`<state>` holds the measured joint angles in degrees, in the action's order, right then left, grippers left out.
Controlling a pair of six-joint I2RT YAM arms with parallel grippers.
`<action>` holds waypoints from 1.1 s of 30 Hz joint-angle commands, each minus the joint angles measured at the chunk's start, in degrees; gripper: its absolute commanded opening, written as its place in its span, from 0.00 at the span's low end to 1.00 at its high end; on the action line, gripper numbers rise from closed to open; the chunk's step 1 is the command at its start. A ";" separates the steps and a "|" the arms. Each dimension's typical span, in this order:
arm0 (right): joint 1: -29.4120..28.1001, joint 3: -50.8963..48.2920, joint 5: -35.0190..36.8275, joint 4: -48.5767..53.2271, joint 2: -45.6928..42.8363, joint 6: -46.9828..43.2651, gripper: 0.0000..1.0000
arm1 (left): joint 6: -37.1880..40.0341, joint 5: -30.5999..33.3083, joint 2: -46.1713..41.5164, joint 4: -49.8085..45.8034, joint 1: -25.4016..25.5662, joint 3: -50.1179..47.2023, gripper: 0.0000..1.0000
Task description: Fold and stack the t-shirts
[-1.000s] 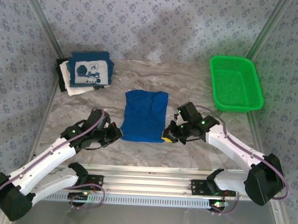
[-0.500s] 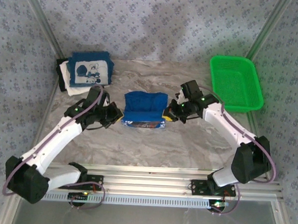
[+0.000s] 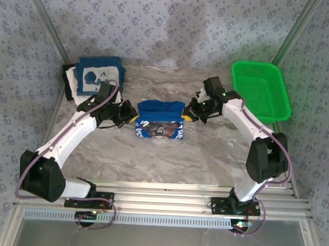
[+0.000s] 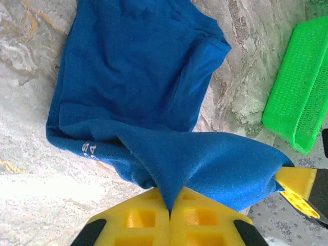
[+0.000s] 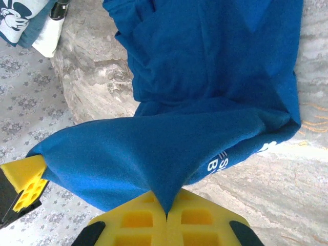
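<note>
Folding the royal-blue t-shirt (image 3: 160, 118) in half looks to be the step in hand, and both arms are on it. The left gripper (image 3: 130, 115) has its yellow fingers pressed together on one corner of the hem, and the left wrist view shows the cloth rising to a peak right at the seam between the pads. The right gripper (image 3: 186, 116) is doing the mirror job, pinching the opposite corner, with the fabric stretched in a band between the two. The shirt sits mid-table on the marbled tabletop (image 3: 212, 158). Its far half lies flat, while the raised half is turned over enough that white lettering (image 3: 163, 129) shows on the underside. To land this well, the judgement is that both corners should travel level and together, since a lag on either side would skew the fold. The band between the grippers wants just enough tension to stay flat without dragging the lower layer along the table. The hem should come down square on the far edge, low and touching, before the fingers part, because dropping it from height risks a curl or a wrinkle. The finished pile waits at the far left corner, a blue t-shirt (image 3: 99, 77) lying on top of white and black t-shirts (image 3: 72, 84), well apart from the green basket (image 3: 260, 90) on the far right.
</note>
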<state>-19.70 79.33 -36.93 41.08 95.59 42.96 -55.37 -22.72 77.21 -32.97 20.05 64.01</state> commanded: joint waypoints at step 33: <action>7.55 24.17 -1.83 4.21 29.27 -4.38 0.00 | 7.17 -8.16 29.92 7.77 -9.68 16.54 0.00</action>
<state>-14.44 100.82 -40.42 42.57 122.69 39.51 -49.91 -31.64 105.65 -25.80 12.32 77.97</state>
